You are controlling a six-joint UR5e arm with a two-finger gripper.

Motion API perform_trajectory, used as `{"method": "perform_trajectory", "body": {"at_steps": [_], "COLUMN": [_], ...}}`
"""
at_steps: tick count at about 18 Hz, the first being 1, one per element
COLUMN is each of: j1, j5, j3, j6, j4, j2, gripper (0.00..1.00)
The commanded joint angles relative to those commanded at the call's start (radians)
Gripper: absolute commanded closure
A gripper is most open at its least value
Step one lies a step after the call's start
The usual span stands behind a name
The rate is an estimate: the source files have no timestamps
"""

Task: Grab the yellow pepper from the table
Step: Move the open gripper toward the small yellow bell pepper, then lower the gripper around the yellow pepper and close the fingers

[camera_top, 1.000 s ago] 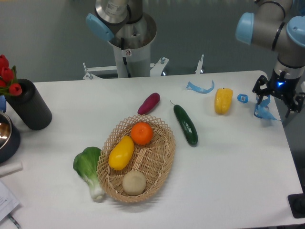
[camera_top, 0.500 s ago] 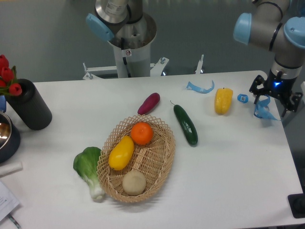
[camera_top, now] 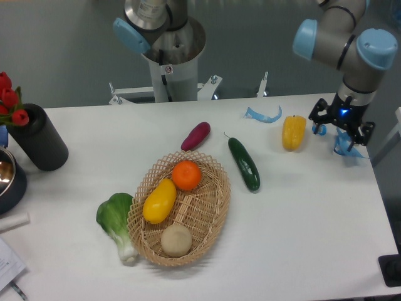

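Note:
The yellow pepper (camera_top: 293, 132) lies on the white table (camera_top: 301, 213) at the back right, blocky and glossy. My gripper (camera_top: 339, 130) hangs just to its right, a short gap away, fingers spread open and pointing down with nothing between them. A blue light glows on the wrist above the fingers.
A dark green cucumber (camera_top: 244, 163) lies left of the pepper, a purple vegetable (camera_top: 195, 136) further left. A wicker basket (camera_top: 207, 216) holds an orange, a yellow oval fruit and a brown round item. Blue plastic scraps (camera_top: 263, 115) lie near the pepper. A black vase (camera_top: 39, 138) stands far left.
My gripper and arm have moved left, from the table's right edge toward the yellow pepper. Nothing on the table has shifted.

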Motion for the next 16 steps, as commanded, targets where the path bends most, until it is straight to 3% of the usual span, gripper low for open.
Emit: {"method": "perform_trajectory", "body": {"at_steps": [10,12,16], "j1": [0.009,0.0,-0.021], "j5": [0.005,0.063,0.083], "j3": [-0.049,-0.11,-0.149], "j6": [-0.212,-0.25,-0.279], "j4": [-0.017,-0.02,-0.012], "j2": [0.029,0.049,0.054], "gripper": [0.0,0.0,0.0]}}
